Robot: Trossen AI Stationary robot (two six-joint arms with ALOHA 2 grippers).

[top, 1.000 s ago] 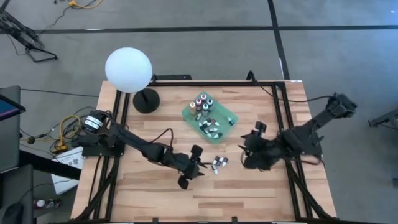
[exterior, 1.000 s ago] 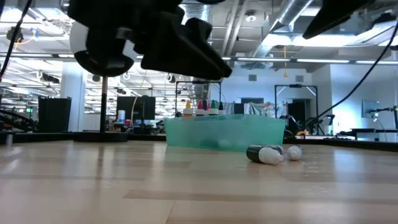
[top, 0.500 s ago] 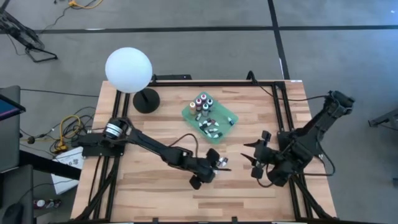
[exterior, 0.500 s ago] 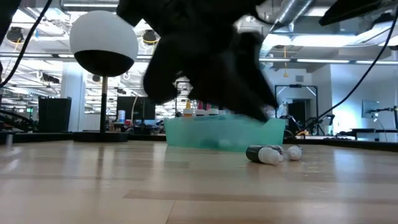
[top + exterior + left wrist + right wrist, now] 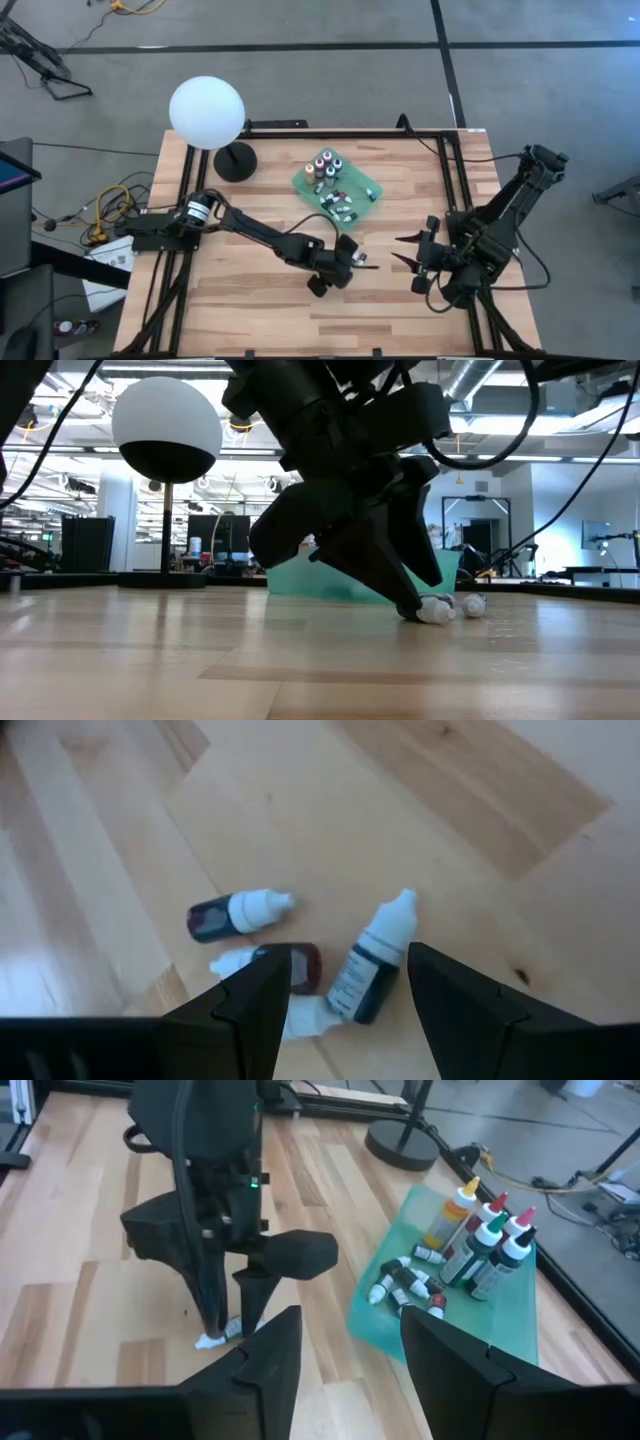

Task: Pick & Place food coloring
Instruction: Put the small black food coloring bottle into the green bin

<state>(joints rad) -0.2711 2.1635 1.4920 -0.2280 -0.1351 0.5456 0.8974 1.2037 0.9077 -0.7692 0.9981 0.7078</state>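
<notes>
On the table (image 5: 240,300), the left gripper (image 5: 352,262) hangs with fingers spread over four loose bottles (image 5: 375,960) just past the tray's (image 5: 370,190) 6 o'clock edge, grasping nothing. More bottles (image 5: 324,165) sit in the tray. The right gripper (image 5: 405,250), at 3 o'clock of the loose bottles, is spread and empty.

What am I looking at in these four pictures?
Two robot arms work at a wooden table. One picture looks down from above, one looks level across the tabletop, and one comes from each arm's wrist. A green tray holds small food coloring bottles; four more bottles lie loose on the wood. The left gripper is down over them, open, with nothing held yet. The right gripper waits nearby, open and empty. The white ball is a lamp.
</notes>
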